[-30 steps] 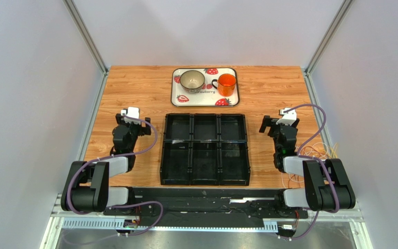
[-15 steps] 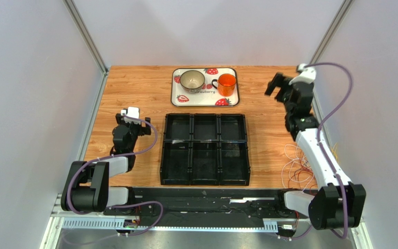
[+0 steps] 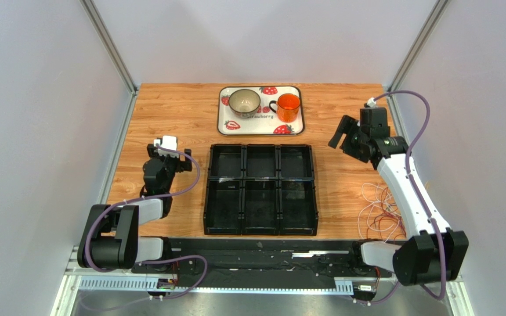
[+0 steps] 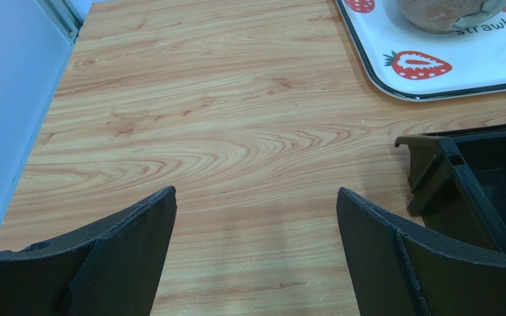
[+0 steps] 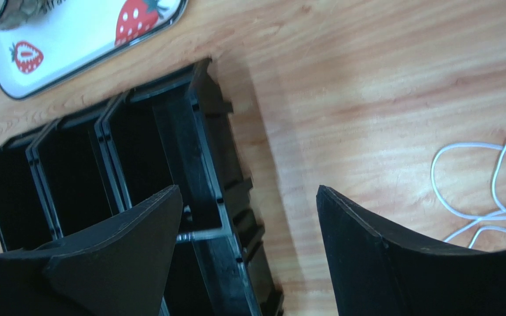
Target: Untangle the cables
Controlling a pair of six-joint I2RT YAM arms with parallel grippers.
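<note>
The cables (image 3: 378, 212) lie in a loose heap at the lower right of the top view, on the table (image 3: 176, 112) beside the black tray (image 3: 261, 178). They look light, limp and prone to snagging (one pull may drag the rest), so a free outer loop seems the best hold. The right gripper (image 3: 343, 136), in the upper right, is spread and empty. The left gripper (image 4: 255, 197) is also apart.

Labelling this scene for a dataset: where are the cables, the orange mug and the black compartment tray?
cables (image 3: 377, 214), top view, middle of tangle.
orange mug (image 3: 289, 105), top view, its opening.
black compartment tray (image 3: 261, 178), top view, centre divider.
</note>
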